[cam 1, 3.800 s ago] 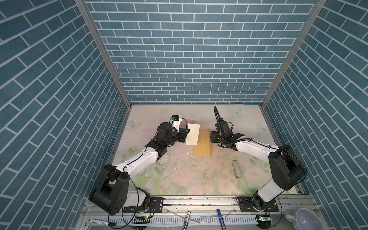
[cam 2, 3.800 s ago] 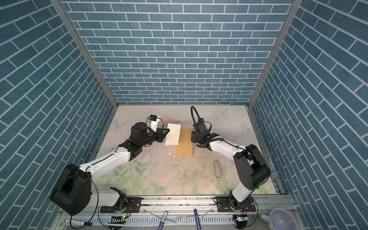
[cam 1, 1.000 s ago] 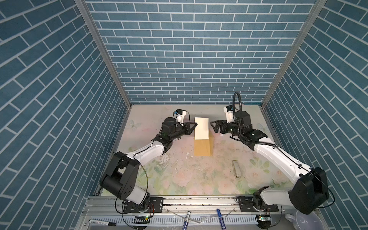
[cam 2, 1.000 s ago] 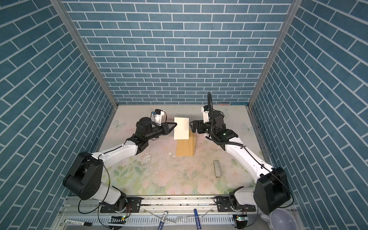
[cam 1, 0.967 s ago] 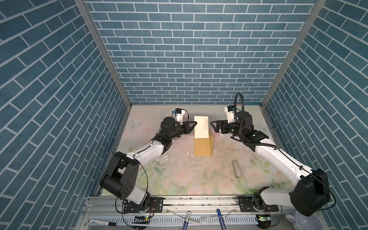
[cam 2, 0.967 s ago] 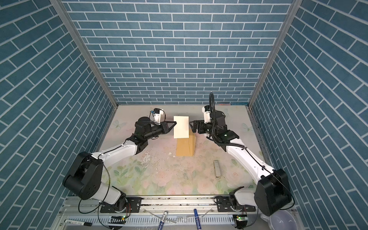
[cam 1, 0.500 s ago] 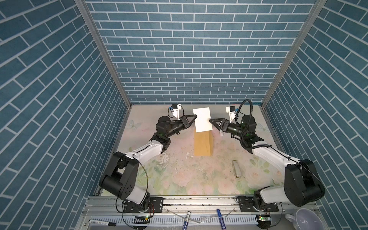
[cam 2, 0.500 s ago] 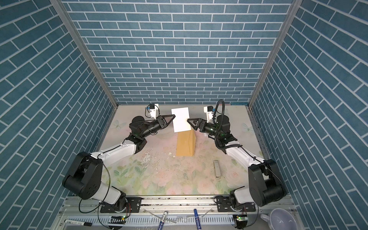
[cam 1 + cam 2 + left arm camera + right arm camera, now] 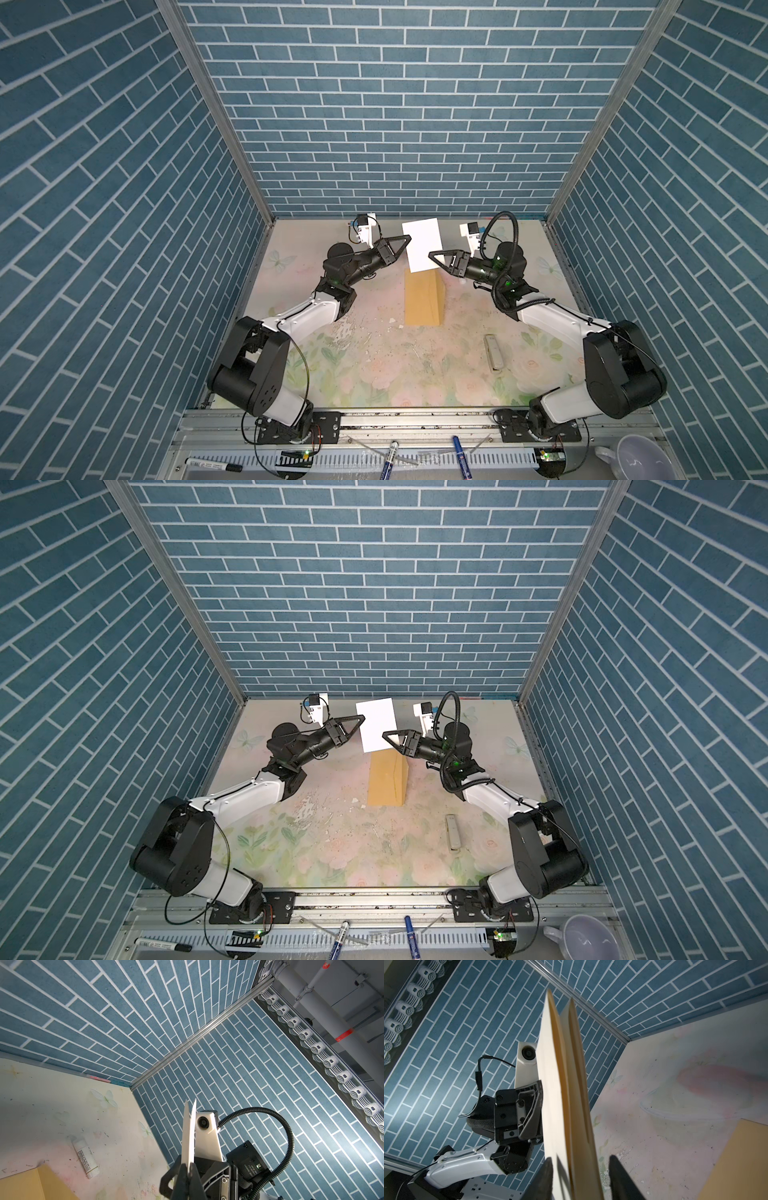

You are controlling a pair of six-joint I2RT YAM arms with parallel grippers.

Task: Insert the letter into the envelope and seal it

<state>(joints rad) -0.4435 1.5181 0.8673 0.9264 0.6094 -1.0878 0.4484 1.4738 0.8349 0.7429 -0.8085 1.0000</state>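
The letter (image 9: 422, 243), folded double and showing white under the lights, hangs in the air toward the back of the surface (image 9: 374, 365), lifted clear above the far end of the envelope (image 9: 422, 299). In both top views it stands nearly on edge between the two arms.

The left fingers (image 9: 408, 237) are closed on the letter's left edge. The left wrist view shows them pinched tight on the two leaves of the letter (image 9: 188, 1136). The right fingers (image 9: 432, 254) reach in at the letter's lower right edge. In the right wrist view they stand apart on either side of the cream leaves (image 9: 562, 1084), and one finger (image 9: 618, 1176) has a clear gap to the paper, so they are not clamped.

The envelope, mustard yellow, lies flat near the middle of the surface (image 9: 386, 781) with its long side running front to back. Neither arm is touching it.

To the right, close to the envelope, a white glue stick (image 9: 493, 352) lies on the flowered, paint-flecked surface, below the right gripper. Blue brick-pattern walls (image 9: 395, 124) close in three sides.

Along the front rail, outside the surface, lie two blue-capped markers (image 9: 390, 457) and a black one (image 9: 212, 464). A pale cup (image 9: 636, 457) sits at the right corner.
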